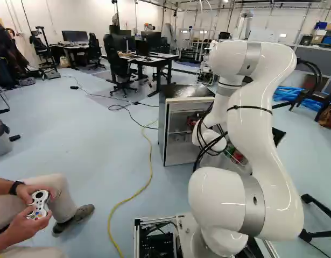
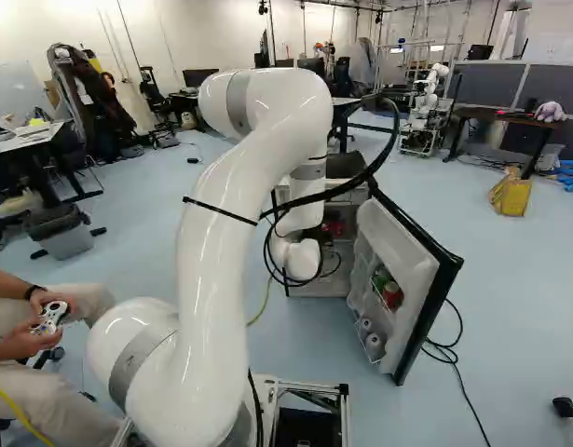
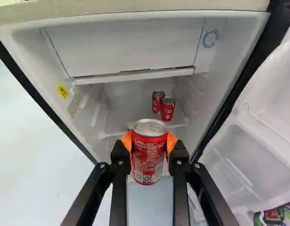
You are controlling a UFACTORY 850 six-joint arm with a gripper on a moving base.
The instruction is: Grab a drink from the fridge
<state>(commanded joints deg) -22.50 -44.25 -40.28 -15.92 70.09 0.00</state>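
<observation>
Wrist view: gripper (image 3: 149,143) closed on a red Coke can (image 3: 149,157), one orange pad (image 3: 126,140) against each side. Can upright, lid and base both free of the fingers. The side hold suits a round body; grip sits toward the upper part, leaving the base clear for setting down. Upright probably also guards against a knock to the lid.

Can's place: in front of the refrigerator's (image 3: 55,6) interior, seemingly at or just outside the mouth; exact depth hard to judge. Two more red cans (image 3: 163,107) stand on the shelf (image 3: 121,133) at the back, close together, under the closed freezer compartment (image 3: 126,47). Door (image 2: 393,247) swung wide, which gives the white arm (image 2: 225,223) a way in and out.

Judgement: the grab itself looks done; what remains is backing out, level and straight. Risk: clipping the door or side wall with the fingers on the way.

Between views: only the wrist view settles the grip. In both base views the arm's bends and cables cover the gripper, and the held can cannot be picked out. Right base view best shows the door's racks, with a red item (image 2: 391,294) and pale can ends (image 2: 365,324) low down; left base view loses much of that behind the arm, but gives the refrigerator's side panel (image 1: 163,126).
</observation>
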